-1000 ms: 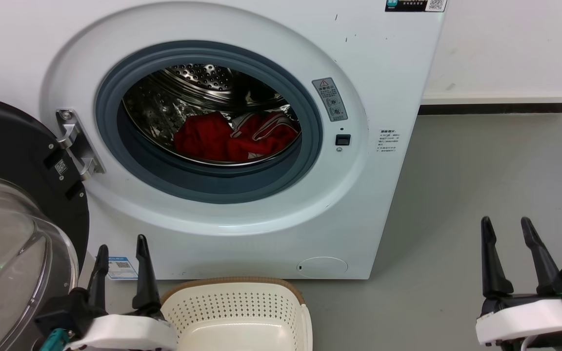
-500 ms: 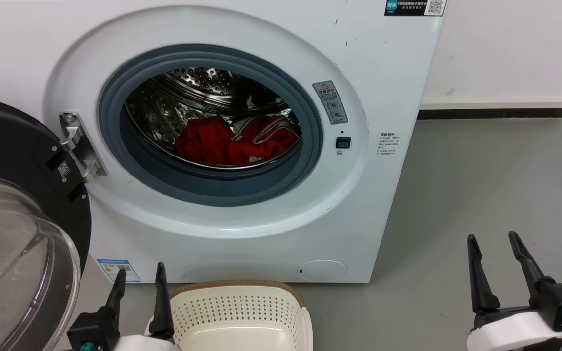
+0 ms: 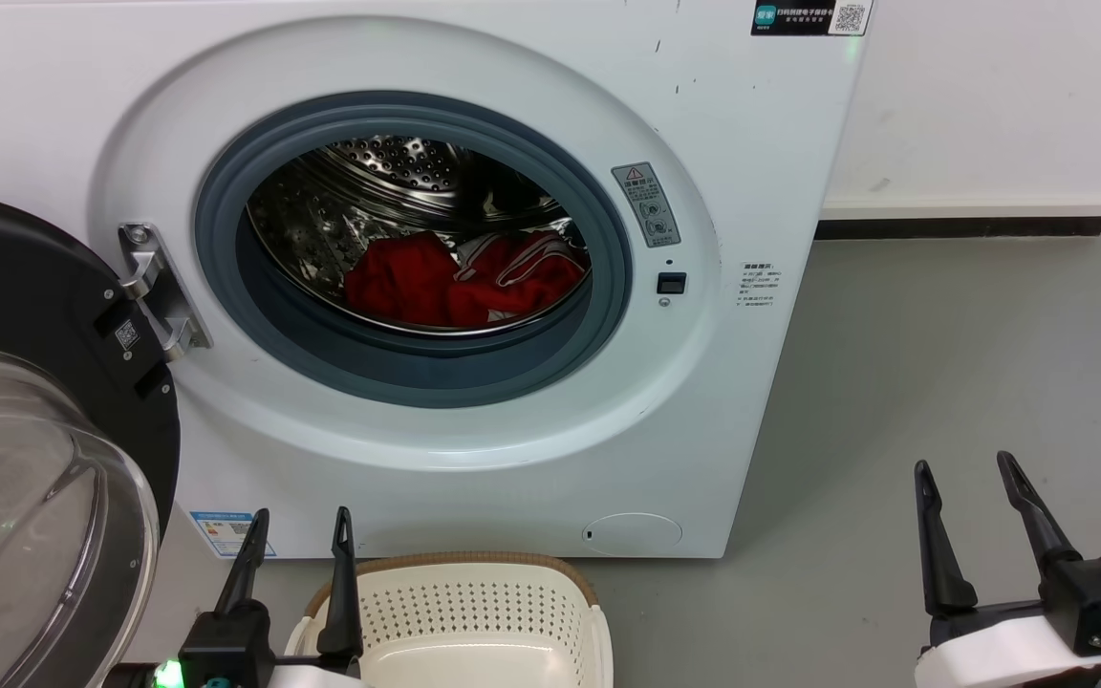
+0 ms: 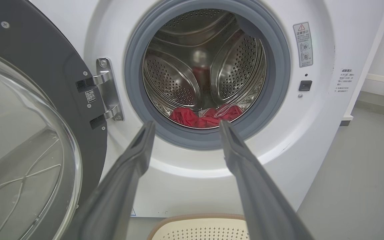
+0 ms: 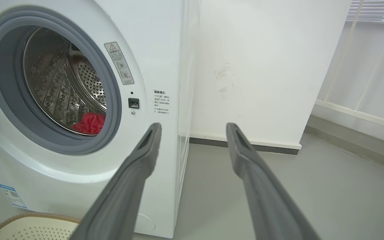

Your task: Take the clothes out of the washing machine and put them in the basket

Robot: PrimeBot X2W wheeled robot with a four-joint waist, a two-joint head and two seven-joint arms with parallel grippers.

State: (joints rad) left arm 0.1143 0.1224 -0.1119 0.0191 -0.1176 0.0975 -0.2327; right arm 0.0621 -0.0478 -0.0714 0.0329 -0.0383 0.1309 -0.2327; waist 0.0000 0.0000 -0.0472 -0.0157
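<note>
Pointing toward washing machine (image 3: 512, 478): left tool (image 3: 301, 516) clear of basket (image 3: 474, 559), right tool (image 3: 962, 464) over floor (image 3: 942, 334), both spread.

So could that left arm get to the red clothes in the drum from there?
Probably yes: the door is swung aside and the open left pincer points at the clothes. It would only have to clear the grey rim and reach into the drum.
</note>
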